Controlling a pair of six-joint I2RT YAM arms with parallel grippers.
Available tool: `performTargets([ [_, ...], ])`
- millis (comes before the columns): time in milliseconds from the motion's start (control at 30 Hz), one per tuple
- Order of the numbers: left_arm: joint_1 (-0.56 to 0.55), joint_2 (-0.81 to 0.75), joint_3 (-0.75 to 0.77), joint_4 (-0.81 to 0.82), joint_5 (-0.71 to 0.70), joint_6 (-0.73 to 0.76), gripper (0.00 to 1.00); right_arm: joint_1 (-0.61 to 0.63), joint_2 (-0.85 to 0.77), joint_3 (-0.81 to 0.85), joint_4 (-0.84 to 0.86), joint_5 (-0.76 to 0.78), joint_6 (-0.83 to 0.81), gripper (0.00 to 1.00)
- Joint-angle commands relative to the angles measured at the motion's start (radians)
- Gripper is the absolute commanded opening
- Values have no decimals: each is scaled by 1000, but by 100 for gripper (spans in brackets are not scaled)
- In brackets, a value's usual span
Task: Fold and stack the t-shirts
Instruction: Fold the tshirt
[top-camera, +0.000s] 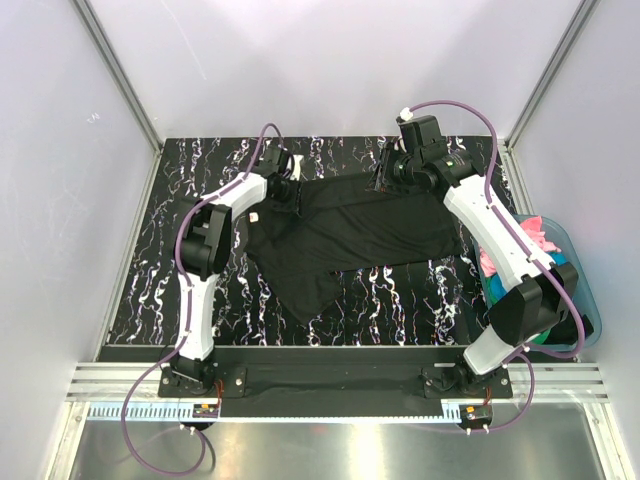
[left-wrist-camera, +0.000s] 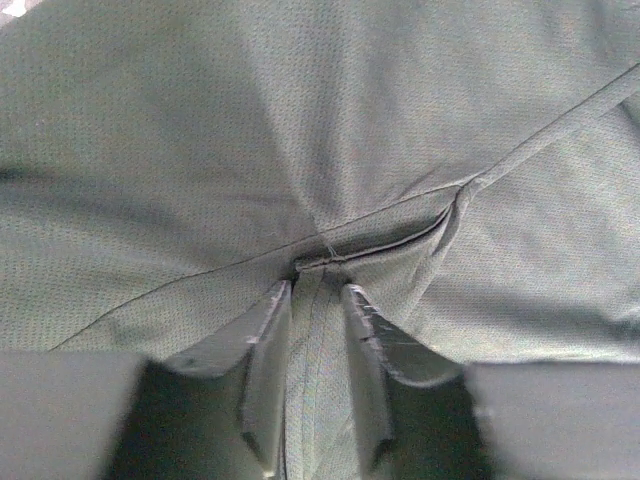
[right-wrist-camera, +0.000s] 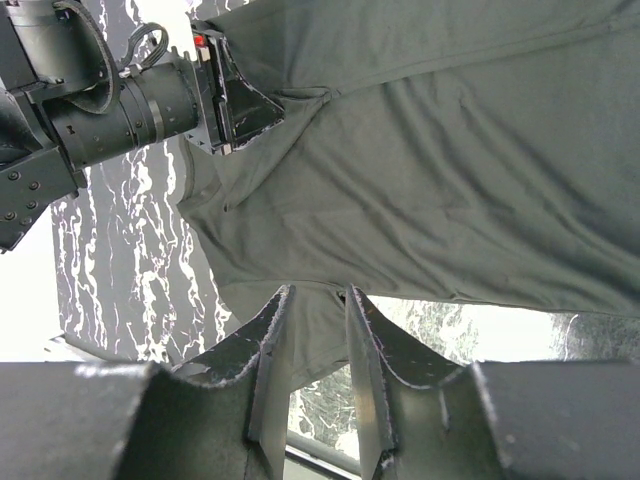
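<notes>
Left tool (left-wrist-camera: 317, 290), right tool (right-wrist-camera: 317, 292) on black t-shirt (top-camera: 350, 230) edge

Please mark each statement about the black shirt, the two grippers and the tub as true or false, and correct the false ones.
1. The large black cloth t-shirt lies spread on the black white-veined table. True.
2. The left gripper hangs open, clear of the shirt. False: its fingers pinch the black cloth at a seam.
3. The right gripper pinches an edge of the same shirt. True.
4. The translucent teal plastic tub stands at the table's left side. False: it stands at the right side, beside the right arm.
5. A pink cloth lies in that tub. True.
</notes>
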Motion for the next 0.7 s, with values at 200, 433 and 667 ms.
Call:
performTargets([
  [200,-55,-70,-35,46,6,19,16,-1,-37,-7,-7,29,-17,34],
  [433,-89,-87,-26,12,-55,20,28,-3,-48,-28,-10,27,-18,34],
  [667,-94,-105,-40,28,-81,6,22,-3,-57,-45,-10,23,-21,35],
])
